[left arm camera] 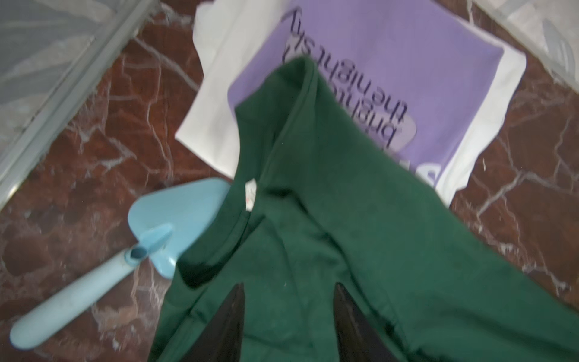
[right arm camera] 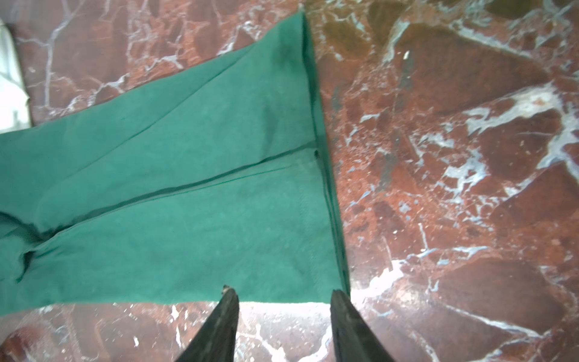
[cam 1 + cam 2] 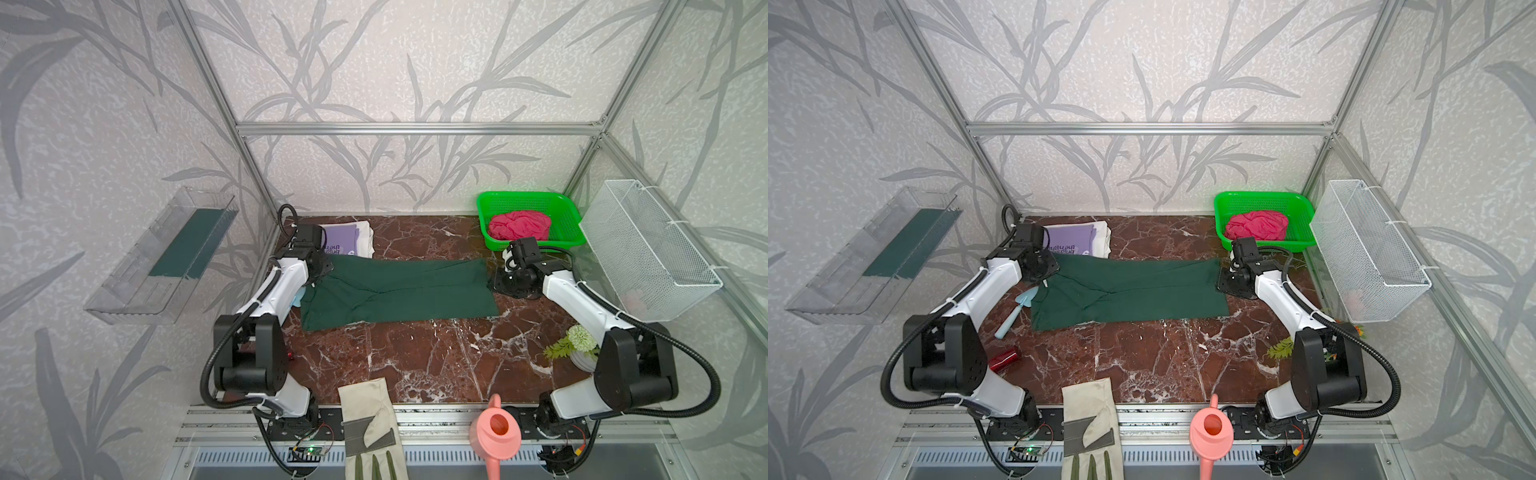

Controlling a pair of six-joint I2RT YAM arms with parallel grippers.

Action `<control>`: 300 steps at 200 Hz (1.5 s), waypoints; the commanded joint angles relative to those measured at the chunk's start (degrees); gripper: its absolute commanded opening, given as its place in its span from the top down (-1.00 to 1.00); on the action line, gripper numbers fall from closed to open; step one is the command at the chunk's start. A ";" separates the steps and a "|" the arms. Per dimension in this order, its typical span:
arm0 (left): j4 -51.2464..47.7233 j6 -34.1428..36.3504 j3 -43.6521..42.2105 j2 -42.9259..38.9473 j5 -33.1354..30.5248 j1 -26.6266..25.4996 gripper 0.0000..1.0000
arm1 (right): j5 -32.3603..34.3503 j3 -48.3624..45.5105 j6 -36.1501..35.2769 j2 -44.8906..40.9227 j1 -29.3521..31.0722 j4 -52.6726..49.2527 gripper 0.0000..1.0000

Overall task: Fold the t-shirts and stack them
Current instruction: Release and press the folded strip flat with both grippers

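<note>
**Both grippers open at the two ends of the green tee**

The left arm reaches forward from its base, forearm angled toward the back of the table (image 3: pixel 415 365), wrist bent down over the collar end of the dark green t-shirt (image 3: pixel 399 291). In the left wrist view the left gripper (image 1: pixel 288 288) has its fingers (image 1: pixel 233 313) about half spread. Green cloth lies flat under and between them, and they pinch nothing. The collar with its white label sits just past the fingertips. Farther out, a green flap overlaps the lilac t-shirt (image 1: pixel 391 62), which lies folded on the white t-shirt (image 1: pixel 219 94). A blue trowel (image 1: pixel 175 219) lies off to one side of the fingers, its blade touching the collar's edge.

In both top views the green tee stretches as a long band between the two grippers, folded lengthwise with a crease down its middle.

The right arm reaches in from its base, wrist low at the hem end. The right gripper (image 2: pixel 282 291) is also about half spread and holds nothing. Both fingertips sit at the edge of the hem corner, with bare marble under the rest of the fingers. Past this gripper, toward the back wall, the pink-red t-shirt (image 3: pixel 519 224) lies crumpled in a green basket (image 3: pixel 523 194).
</note>
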 commanded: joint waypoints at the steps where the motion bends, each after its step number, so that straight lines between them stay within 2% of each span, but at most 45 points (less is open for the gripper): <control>1: 1.22 -2.54 -8.25 -5.81 10.24 -3.19 0.05 | -1.90 -1.13 -0.86 2.49 1.42 1.34 0.08; 32: 1.99 -4.70 -12.82 -7.16 9.20 -10.79 0.03 | -4.01 1.38 0.00 8.59 2.00 3.46 0.09; 52: 2.53 -6.25 -12.89 -4.23 7.94 -12.42 0.03 | -4.93 2.65 0.14 12.07 2.24 4.71 0.09; 105: 4.85 -6.82 -10.43 3.94 6.29 -12.59 0.08 | -3.60 3.62 -0.39 18.86 2.88 5.22 0.10; 164: 7.30 -7.68 -9.41 7.30 5.73 -12.67 0.28 | -2.93 1.53 -0.48 18.26 2.89 4.11 0.10; 196: 7.46 -7.73 -8.39 8.64 4.87 -12.61 0.32 | -4.21 1.70 -0.06 18.69 2.88 4.16 0.09; 220: 7.33 -7.68 -7.63 9.75 4.56 -12.65 0.46 | -4.70 1.80 -0.12 18.69 2.88 4.01 0.10; 274: 5.83 -6.51 -6.56 9.80 3.42 -12.62 1.00 | -4.79 1.68 -0.65 18.70 2.86 3.47 0.09; 300: 4.92 -5.60 -6.34 9.14 3.18 -12.66 1.00 | -4.92 1.62 -0.82 18.70 2.88 3.42 0.09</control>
